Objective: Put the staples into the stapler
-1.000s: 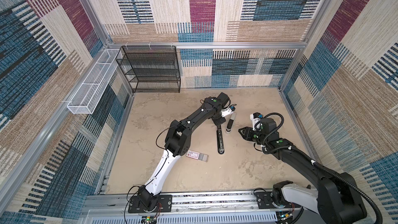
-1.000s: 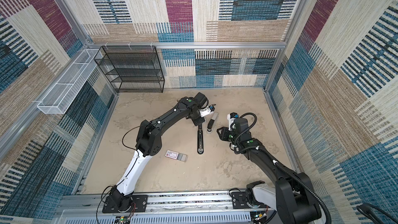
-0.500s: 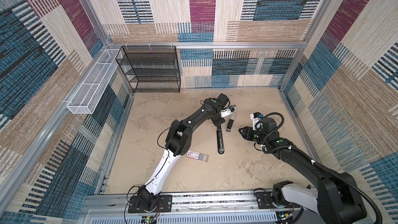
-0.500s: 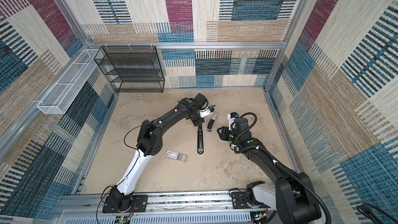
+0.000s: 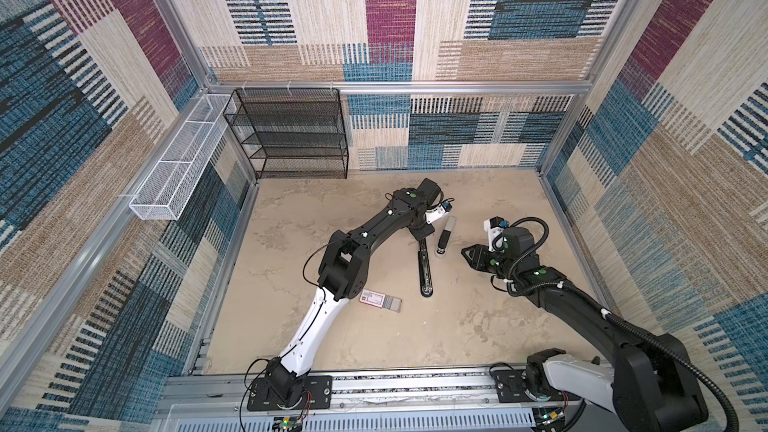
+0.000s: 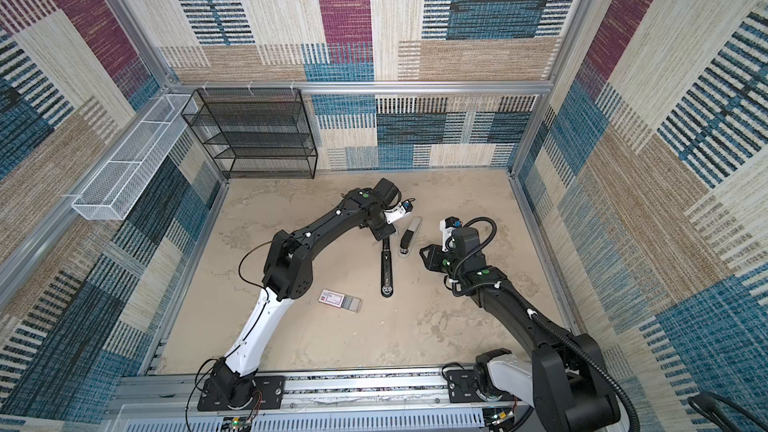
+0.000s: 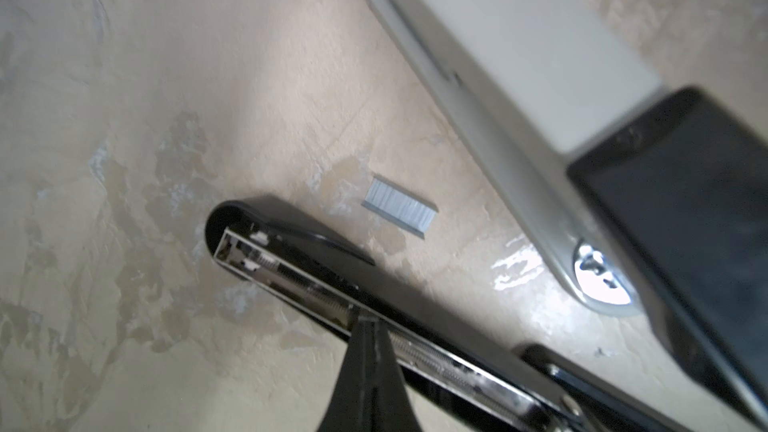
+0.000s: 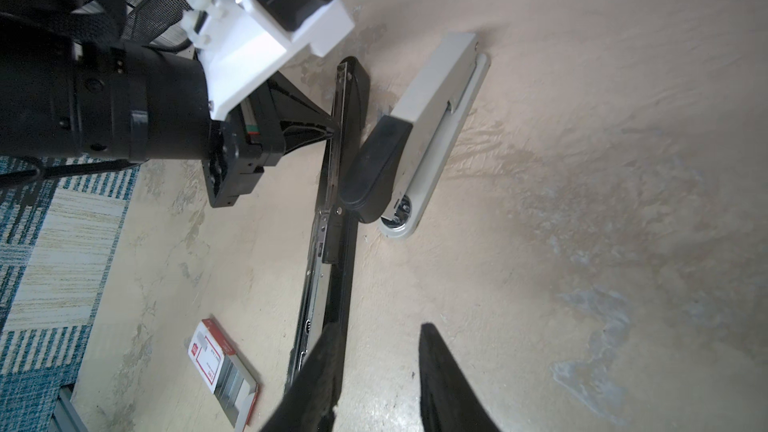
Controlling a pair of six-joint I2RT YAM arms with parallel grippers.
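A black stapler (image 5: 424, 268) lies opened out flat on the table in both top views, its metal magazine channel (image 7: 299, 259) facing up. My left gripper (image 7: 370, 320) is shut, and its tips touch the channel near the stapler's far end (image 8: 336, 89); I see nothing between them. The staples sit as grey strips in a white box with a red mark (image 5: 380, 299), open on the table nearer the front. A short loose strip of staples (image 7: 400, 211) lies beside the stapler. My right gripper (image 8: 378, 338) hangs open to the stapler's right (image 5: 467, 253), holding nothing.
A second stapler (image 5: 446, 231), grey-white with a black handle, lies close to the right of the black one. A black wire shelf (image 5: 291, 135) stands at the back left. A white wire basket (image 5: 178, 172) hangs on the left wall.
My left gripper has closed its fingers at the far end of the stapler. Neither arm has otherwise moved noticeably.
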